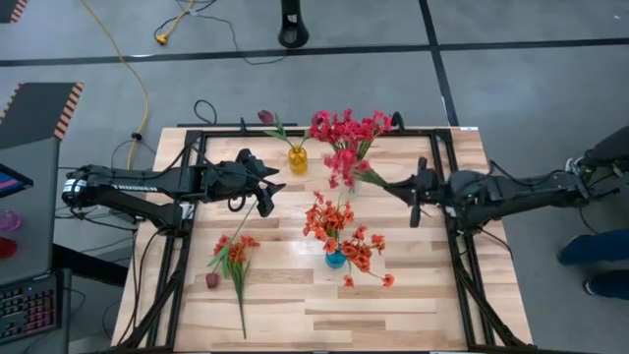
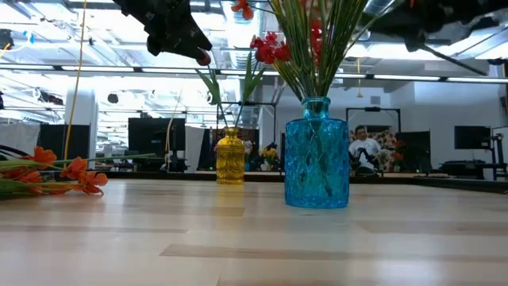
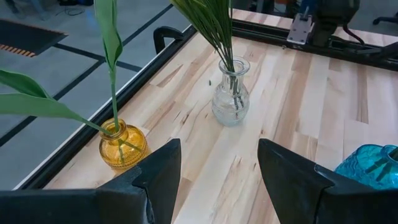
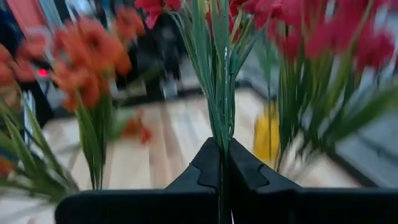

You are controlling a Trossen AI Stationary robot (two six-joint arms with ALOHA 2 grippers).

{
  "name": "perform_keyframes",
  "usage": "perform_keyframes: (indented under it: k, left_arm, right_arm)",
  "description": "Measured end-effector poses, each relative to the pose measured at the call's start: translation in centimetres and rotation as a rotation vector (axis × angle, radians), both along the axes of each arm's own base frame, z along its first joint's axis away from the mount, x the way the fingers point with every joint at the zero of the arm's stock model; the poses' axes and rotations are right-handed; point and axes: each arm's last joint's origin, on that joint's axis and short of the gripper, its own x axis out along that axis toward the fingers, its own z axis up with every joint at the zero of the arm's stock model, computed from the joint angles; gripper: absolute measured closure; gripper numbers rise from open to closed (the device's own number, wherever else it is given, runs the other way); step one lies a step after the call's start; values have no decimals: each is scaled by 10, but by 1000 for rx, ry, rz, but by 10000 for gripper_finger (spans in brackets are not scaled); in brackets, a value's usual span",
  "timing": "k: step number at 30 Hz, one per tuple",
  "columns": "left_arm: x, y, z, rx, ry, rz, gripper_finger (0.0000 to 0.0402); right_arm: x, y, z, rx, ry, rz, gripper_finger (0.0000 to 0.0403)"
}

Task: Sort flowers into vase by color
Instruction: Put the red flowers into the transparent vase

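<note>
Pale planked wood worktop, dark metal frame round it. Right hand pinches thin green stems of a crimson-pink spray, held beside the clear ribbed glass vase of pink blooms. Left hand spread, holding nothing, raised near the squat yellow vase with its maroon bud. Faceted blue vase carries orange-red clusters. A loose orange spray lies flat on the worktop's left side.
</note>
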Motion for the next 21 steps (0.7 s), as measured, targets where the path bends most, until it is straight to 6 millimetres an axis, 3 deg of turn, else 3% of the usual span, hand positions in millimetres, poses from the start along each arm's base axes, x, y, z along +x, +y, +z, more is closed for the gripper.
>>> perform_keyframes:
  k: [8,15,21]
  left_arm:
    - [0,0,0,0,0,0,200]
    - [0,0,0,0,-3,0,200]
    - [0,0,1,1,-8,1,200]
  right_arm:
    - [3,1,4,-176,-359,33,366]
    - [-5,-2,-16,-294,-616,35,366]
    - [-6,-7,-32,-349,-738,60,366]
